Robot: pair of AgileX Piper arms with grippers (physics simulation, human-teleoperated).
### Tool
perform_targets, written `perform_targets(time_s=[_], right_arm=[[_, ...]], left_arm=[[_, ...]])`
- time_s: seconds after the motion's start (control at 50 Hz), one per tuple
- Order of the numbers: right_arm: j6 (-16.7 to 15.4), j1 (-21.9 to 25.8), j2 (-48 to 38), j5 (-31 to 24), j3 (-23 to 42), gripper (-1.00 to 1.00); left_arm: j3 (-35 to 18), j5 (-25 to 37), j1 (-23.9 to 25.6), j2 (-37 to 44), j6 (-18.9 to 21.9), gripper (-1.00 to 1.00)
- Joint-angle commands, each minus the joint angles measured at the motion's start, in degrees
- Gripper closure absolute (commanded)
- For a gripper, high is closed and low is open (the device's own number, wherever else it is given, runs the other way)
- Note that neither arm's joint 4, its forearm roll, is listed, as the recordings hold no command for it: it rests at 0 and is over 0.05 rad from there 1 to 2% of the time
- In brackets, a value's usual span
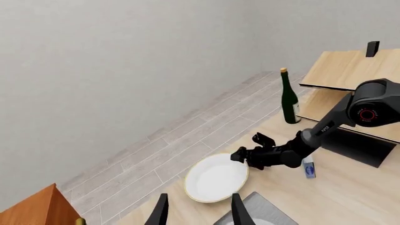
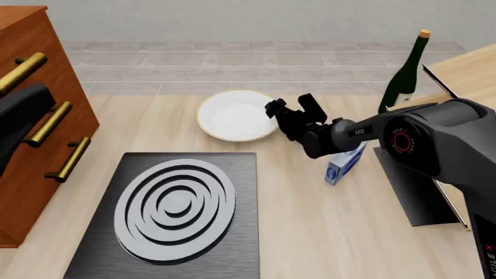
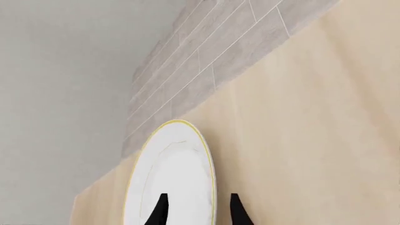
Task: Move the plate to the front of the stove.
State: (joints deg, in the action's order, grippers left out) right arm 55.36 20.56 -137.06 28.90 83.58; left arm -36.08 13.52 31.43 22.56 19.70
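We see the plate (image 2: 234,115) lying flat on the worktop (image 2: 310,221), at twelve o'clock from the stove (image 2: 174,212) and just beyond its far edge. Our right pincer (image 2: 291,108) sits at the plate's three o'clock rim with its fingers spread; the right wrist view shows the two fingertips (image 3: 160,210) straddling the plate's (image 3: 170,178) edge, not pressed on it. Our left pincer (image 1: 196,211) is spread as well, holding nothing, and looks across the worktop toward the plate (image 1: 216,178) from the left. A green bottle (image 2: 405,72) stands at two o'clock from the plate, and a small blue box (image 2: 343,163) lies under the right arm. A wooden cabinet (image 2: 31,116) stands at nine o'clock
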Motion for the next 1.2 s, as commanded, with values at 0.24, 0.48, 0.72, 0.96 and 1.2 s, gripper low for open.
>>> perform_targets(time_s=[0.24,0.48,0.72,0.96,1.2], right_arm=[[-3.13,-1.32,0.72,-1.95,0.38,-1.00],[-5.26,-3.49,2.69,-3.53,-0.42,-1.00],[-6.22,-4.66,5.95,-3.86,-1.51,-1.00],[-8.03,-5.04,10.30,-4.88,-2.82,-1.00],[-9.78,-5.79,13.51,-5.31,-4.43,-1.00]], left_arm=[[-0.38,0.46,-0.20,-0.34,-0.01,-1.00],[-0.56,1.02,-0.26,-0.90,-0.15,-1.00],[-0.71,1.16,-0.24,-1.05,-0.24,-1.00],[-0.70,1.03,0.18,-1.03,-0.24,-1.00],[-0.66,1.28,0.59,-1.44,-0.39,-1.00]])
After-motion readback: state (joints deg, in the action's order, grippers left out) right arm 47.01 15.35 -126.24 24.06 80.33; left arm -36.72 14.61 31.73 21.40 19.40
